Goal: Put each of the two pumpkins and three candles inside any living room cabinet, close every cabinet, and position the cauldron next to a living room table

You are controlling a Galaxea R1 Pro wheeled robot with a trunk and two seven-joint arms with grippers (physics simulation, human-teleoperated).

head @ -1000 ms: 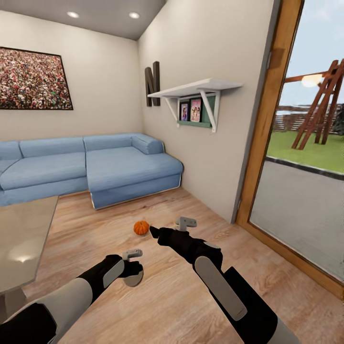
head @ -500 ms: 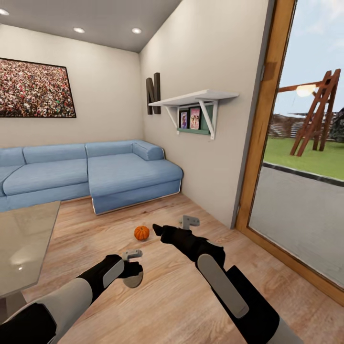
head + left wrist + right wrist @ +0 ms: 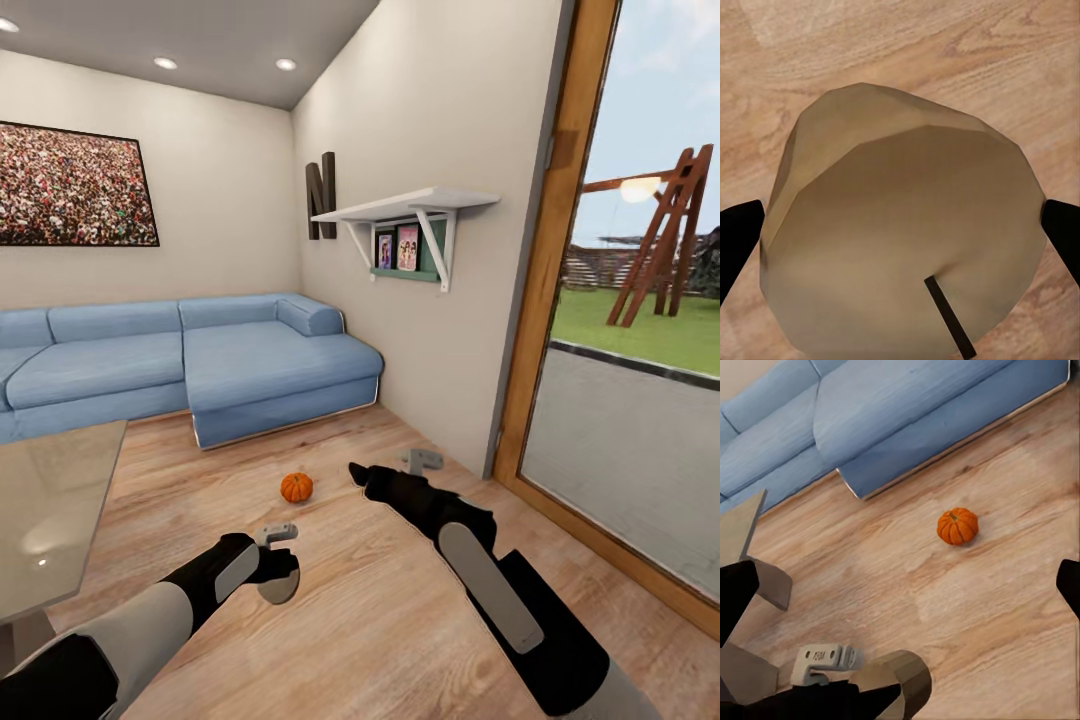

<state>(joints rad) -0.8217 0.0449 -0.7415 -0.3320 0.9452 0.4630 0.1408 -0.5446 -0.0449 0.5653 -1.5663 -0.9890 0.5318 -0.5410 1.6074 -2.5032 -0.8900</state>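
Room: a living room with cream walls, a large picture on the far wall, a white wall shelf (image 3: 405, 205) and a glazed door (image 3: 625, 300) with a wooden frame.
Floor: light wood planks (image 3: 380, 620); the pumpkin stood on it.
Sofa: a blue corner sofa (image 3: 190, 360) ran along the far wall.
Worktop: a grey glossy slab (image 3: 45, 510) lay at the left edge of the head view, near the left arm.
Right pincer (image 3: 352, 468): extended forward, short of the pumpkin and apart from it; fingers spread wide and empty in the right wrist view.
Left pincer (image 3: 283, 577): clenched on a candle (image 3: 904, 232), held above the floor.
Candle axis: stubby grey-brown cylinder, end face with dark wick toward the wrist camera; exact tilt could not be told.
Pumpkin (image 3: 296, 487): upright on the floor between sofa and right pincer, stem up, well clear of the worktop.
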